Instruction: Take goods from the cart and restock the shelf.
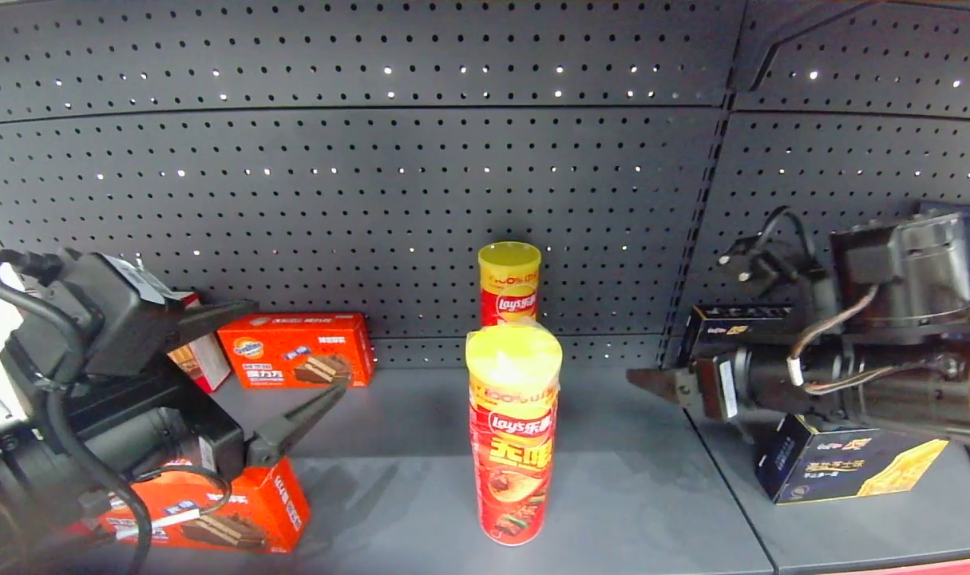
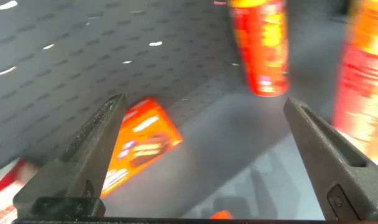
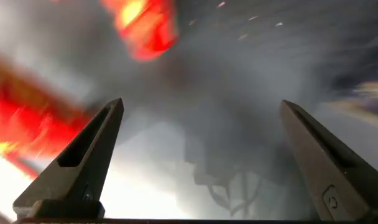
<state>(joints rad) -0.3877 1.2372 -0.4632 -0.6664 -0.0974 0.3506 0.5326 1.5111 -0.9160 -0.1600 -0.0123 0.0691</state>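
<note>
Fingers (image 2: 92, 155) spread wide on left gripper (image 2: 204, 102) and right gripper (image 3: 201, 104), both empty; head view: chip cans (image 1: 513, 431) upright between them.

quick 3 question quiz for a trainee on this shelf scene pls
1. True or false: the front chip can and the rear chip can both stand upright on the shelf.
2. Which one holds something? A) left hand B) right hand C) neither
3. Fill in: the box lying on the robot's left of the rear chip can is ____ in colour.
Key: 1 true; 2 C, both hands are open and empty; 3 orange.
</note>
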